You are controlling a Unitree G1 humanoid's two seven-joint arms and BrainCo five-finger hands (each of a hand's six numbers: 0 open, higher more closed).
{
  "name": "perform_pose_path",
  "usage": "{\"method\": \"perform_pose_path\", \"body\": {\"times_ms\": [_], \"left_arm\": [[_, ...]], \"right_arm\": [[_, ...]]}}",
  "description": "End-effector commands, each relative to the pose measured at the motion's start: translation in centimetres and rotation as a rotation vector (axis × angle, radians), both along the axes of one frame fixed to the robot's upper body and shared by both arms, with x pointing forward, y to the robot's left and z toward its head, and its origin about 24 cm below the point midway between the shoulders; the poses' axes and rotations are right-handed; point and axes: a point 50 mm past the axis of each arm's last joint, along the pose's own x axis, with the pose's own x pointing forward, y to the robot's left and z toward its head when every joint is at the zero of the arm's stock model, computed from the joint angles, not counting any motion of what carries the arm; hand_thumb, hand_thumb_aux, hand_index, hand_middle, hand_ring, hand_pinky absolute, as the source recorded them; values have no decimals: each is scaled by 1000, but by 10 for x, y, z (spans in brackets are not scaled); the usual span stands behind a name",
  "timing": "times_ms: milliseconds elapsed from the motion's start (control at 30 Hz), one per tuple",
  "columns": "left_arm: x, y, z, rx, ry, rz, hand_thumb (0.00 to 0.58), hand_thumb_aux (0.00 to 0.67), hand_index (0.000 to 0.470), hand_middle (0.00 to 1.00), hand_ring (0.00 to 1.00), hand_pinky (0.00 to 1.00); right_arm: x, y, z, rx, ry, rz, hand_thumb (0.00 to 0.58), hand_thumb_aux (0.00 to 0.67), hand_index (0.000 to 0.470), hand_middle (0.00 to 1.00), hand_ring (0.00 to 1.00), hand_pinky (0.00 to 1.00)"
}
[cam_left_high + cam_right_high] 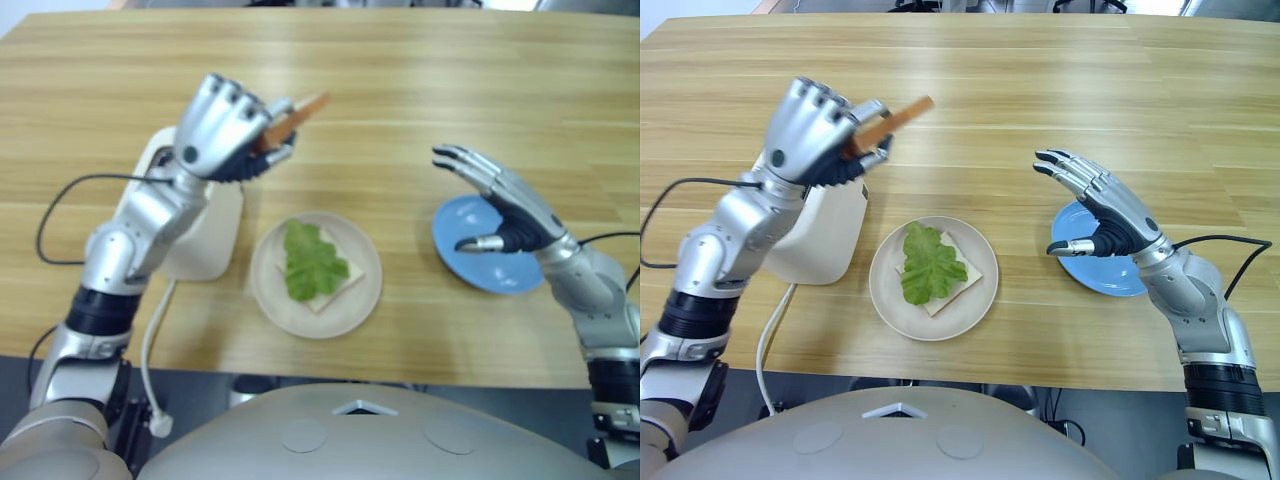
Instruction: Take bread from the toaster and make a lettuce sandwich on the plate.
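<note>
Left eye view has the second slice of bread (297, 117) up in the air, pinched edge-on in the curled fingers of the left hand (222, 130), above the white toaster (212, 235) and a little back from the beige plate (268, 296). On that plate a first slice (348, 272) lies flat with a lettuce leaf (310, 262) spread over it. I'd say the job is most of the way there: base and lettuce are down, the top slice is out of the toaster, and what's left is to carry it across and lay it on the leaf. Off to the other side the right hand (515, 215) hovers over a blue plate (485, 275), fingers spread wide and holding nothing.
</note>
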Motion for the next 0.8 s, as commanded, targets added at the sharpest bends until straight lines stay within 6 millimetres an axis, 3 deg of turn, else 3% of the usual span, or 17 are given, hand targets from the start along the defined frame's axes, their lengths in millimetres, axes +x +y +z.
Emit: {"method": "perform_pose_path", "body": {"times_ms": [33,367,800], "left_arm": [[-4,-14,-26,83,16,-52,580,670,460,1000,1000,1000],[-10,-11,-69,195,4,-82,580,670,460,1000,1000,1000],[-28,-21,-99,192,91,-128,580,670,460,1000,1000,1000]], "right_arm": [[2,-17,3,26,-14,-75,0,0,0,0,0,0],[5,-14,-3,33,0,-62,0,0,0,0,0,0],[5,-13,-3,22,12,-47,0,0,0,0,0,0]]}}
